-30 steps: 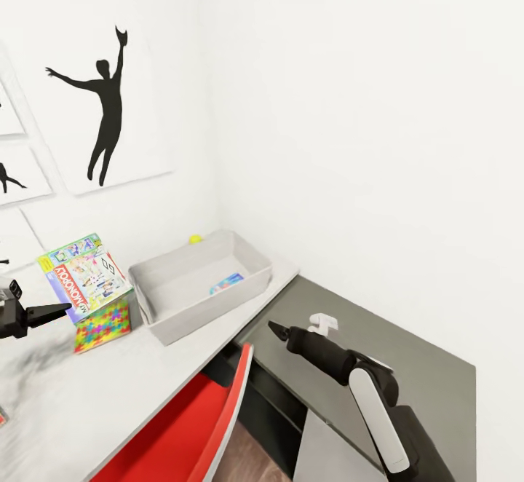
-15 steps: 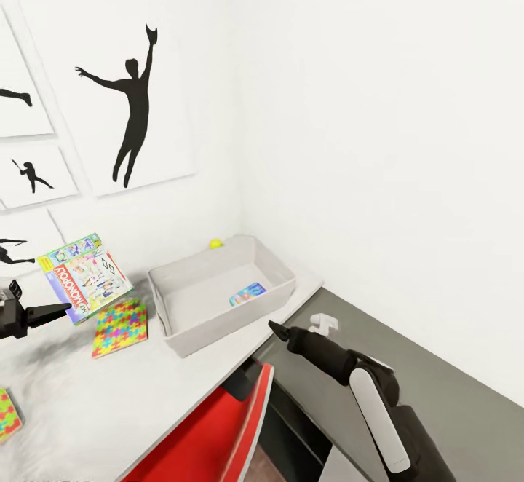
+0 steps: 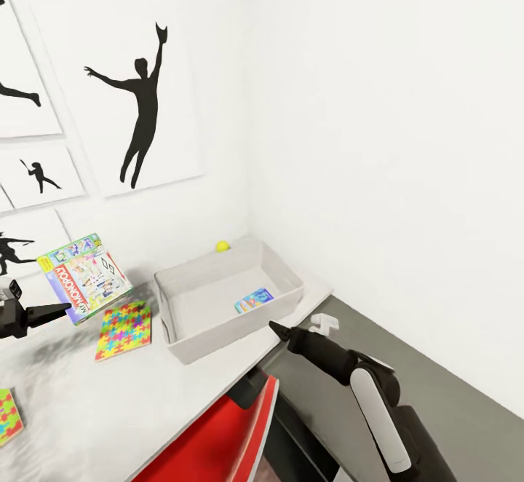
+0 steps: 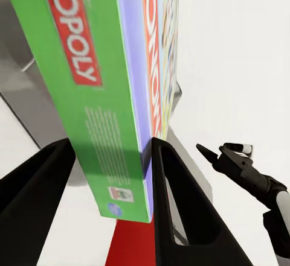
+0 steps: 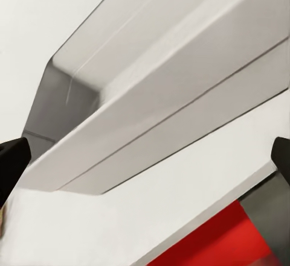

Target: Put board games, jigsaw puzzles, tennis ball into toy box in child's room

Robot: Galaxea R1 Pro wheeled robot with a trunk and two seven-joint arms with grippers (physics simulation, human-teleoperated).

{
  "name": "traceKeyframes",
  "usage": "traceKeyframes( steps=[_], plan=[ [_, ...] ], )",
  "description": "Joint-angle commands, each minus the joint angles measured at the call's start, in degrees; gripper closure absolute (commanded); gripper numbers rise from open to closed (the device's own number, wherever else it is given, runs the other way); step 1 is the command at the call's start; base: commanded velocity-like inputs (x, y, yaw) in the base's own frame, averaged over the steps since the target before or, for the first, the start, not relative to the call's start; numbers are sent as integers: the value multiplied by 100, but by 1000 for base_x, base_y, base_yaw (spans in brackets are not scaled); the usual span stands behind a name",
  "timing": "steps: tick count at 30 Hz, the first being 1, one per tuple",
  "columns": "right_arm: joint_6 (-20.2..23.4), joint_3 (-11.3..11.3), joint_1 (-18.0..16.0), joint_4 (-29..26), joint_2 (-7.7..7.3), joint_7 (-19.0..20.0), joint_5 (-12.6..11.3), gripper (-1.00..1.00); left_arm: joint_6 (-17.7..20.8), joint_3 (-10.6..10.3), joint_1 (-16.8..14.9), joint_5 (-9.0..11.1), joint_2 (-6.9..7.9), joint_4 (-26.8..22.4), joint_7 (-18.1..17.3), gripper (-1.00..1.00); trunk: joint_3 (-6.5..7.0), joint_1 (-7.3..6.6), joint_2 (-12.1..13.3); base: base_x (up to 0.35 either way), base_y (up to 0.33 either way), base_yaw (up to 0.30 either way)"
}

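My left gripper (image 3: 64, 311) is shut on the green-edged Monopoly board game (image 3: 84, 277), held tilted above the table (image 3: 80, 402). In the left wrist view the two black fingers (image 4: 175, 199) clamp the box's edge (image 4: 103, 97). The grey toy box (image 3: 191, 340) stands on the table against the corner, and a small blue board game (image 3: 254, 300) lies inside it. The tennis ball (image 3: 222, 246) sits behind the box by the wall. One jigsaw puzzle (image 3: 125, 330) lies left of the box, another (image 3: 7, 415) at the table's left. My right gripper (image 3: 276, 330) hangs open just off the box's front right corner (image 5: 151, 127).
A red chair (image 3: 218, 431) stands under the table's near edge. A lower dark grey shelf unit (image 3: 437, 409) runs along the right wall beneath my right arm (image 3: 371, 402). Framed silhouette pictures (image 3: 142, 103) hang on the wall behind the table.
The whole head view has swung, so the toy box, ball and puzzles sit further right in the picture. Both grippers keep their places in it; the left still holds the Monopoly box.
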Motion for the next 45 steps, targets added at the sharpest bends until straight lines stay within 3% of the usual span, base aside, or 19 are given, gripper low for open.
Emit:
traceKeyframes(
  steps=[1,22,27,29,35,41,45],
  plan=[
    [27,-7,-3,-1,2,14,5,-100,59,-1,-5,-1,1,0,-24,100,-7,1,-5,45,-39,31],
    [27,-13,-3,24,-7,21,5,-100,59,1,-5,-1,5,0,-24,100,-7,1,-5,66,-3,3],
    [189,-175,14,-76,44,113,44,-100,-12,-171,-158,-183,-158,167,128,100,-7,1,-5,0,0,0],
    [122,-239,2,-11,40,47,57,-100,-75,-236,-153,-117,-224,232,60,100,-7,1,-5,0,0,0],
    [-71,-373,-12,44,-52,-3,58,-100,-159,-45,46,11,-418,37,77,100,-7,1,-5,-19,0,0],
    [-96,-400,-14,47,-53,2,57,-100,-167,142,240,16,-421,-37,79,100,-7,1,-5,-159,0,0],
    [-96,-402,-16,47,-56,4,57,-100,-169,158,267,17,-420,-38,74,100,-7,1,-5,-53,0,0]
  ],
)
